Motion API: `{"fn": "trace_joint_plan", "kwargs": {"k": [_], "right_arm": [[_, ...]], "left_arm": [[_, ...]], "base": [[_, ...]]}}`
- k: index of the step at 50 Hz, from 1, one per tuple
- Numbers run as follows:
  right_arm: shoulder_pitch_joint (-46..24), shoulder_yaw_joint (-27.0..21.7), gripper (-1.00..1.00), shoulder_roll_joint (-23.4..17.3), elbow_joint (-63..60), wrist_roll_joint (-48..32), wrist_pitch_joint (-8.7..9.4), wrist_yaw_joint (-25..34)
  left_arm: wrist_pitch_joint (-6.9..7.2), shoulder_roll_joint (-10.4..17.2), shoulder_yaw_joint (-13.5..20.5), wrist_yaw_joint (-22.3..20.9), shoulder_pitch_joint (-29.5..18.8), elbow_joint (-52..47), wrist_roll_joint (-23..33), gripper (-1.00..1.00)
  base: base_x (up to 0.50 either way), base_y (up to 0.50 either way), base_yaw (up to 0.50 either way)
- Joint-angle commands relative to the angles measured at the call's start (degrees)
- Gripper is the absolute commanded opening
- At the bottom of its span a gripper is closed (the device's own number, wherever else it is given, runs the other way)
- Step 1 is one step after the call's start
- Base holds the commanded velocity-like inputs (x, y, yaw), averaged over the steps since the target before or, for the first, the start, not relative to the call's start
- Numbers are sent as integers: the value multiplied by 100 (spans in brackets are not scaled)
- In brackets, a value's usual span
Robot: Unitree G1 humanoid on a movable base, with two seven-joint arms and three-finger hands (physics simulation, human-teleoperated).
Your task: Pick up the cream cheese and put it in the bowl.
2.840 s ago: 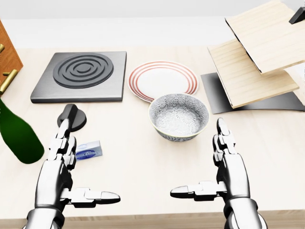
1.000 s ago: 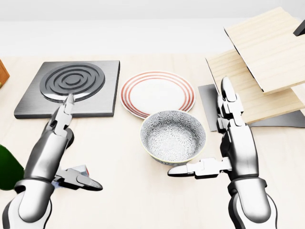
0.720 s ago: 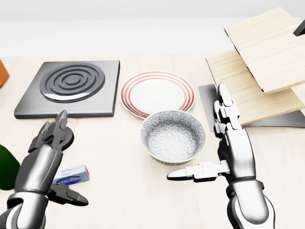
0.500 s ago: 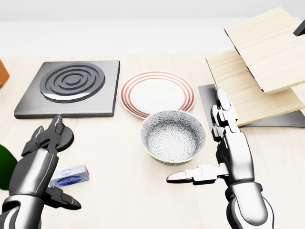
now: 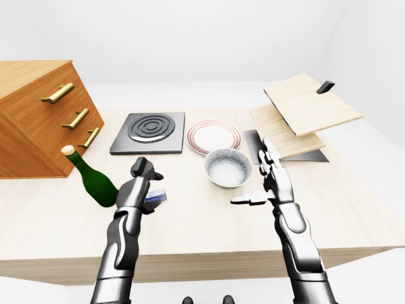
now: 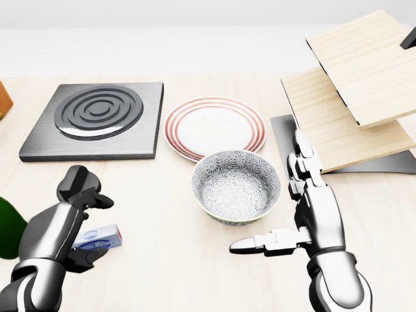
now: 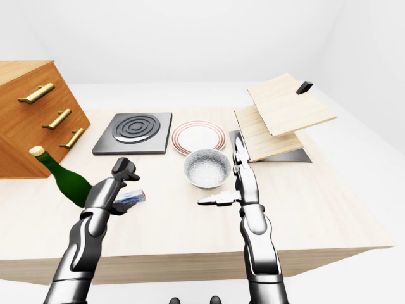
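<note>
Fingers [image 6: 88,195] of the left hand [image 6: 68,221] curl over the small blue-and-white cream cheese box [image 6: 99,237], thumb beneath it; whether they truly pinch it I cannot tell, and the box seems to lie on the pale wooden table [image 6: 162,260]. The right hand [image 6: 312,214] is spread wide open, holding nothing, just right of the patterned grey ceramic bowl [image 6: 236,187]. Judging from this, grasp, lift and placing all remain. Only the eye views show the green glass bottle [image 5: 92,179] whole and the wooden drawer cabinet [image 5: 38,117].
</note>
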Motion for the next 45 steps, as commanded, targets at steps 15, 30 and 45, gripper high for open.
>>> {"fn": "trace_joint_plan", "kwargs": {"k": [15, 30, 45], "right_arm": [[23, -105, 100, -47, 456, 99, 0, 44], [26, -122, 100, -58, 572, 110, 0, 38], [40, -138, 100, -64, 646, 114, 0, 29]], "left_arm": [[0, 345, -102, 913, -1151, 2355, -403, 23], [0, 432, -228, 1325, -1479, 3399, -538, 21], [0, 437, -300, 1563, -1643, 4058, -587, 14]], "base": [[0, 0, 0], [0, 0, 0], [0, 0, 0]]}}
